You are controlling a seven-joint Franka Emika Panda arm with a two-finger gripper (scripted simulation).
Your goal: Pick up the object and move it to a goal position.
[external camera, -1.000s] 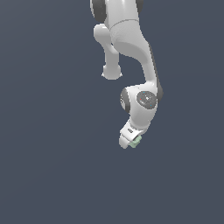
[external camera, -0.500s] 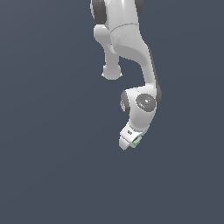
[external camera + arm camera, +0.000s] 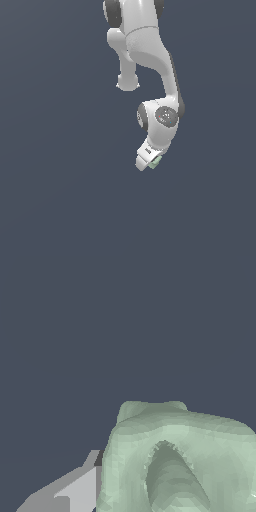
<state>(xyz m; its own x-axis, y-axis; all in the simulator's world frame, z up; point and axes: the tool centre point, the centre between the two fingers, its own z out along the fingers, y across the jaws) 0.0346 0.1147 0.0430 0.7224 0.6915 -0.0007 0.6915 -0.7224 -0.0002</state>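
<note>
Gripper [image 3: 150, 163] at arm's low end, clamped on mint-green blocky piece [image 3: 155, 162]. Piece sits btwn fingers, pale green peeking out at tip. Wrist view: piece [image 3: 180, 456] fills lower right of frame, round recess facing cam, one grey finger [image 3: 75, 490] touching its side. Plain dark backdrop.

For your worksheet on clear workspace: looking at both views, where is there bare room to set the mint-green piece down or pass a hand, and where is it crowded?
Bare dark surface lies on both sides of the arm and below the gripper in the exterior view. The only crowded spot is at the gripper, where the object takes up the lower right of the wrist view beside one finger.
</note>
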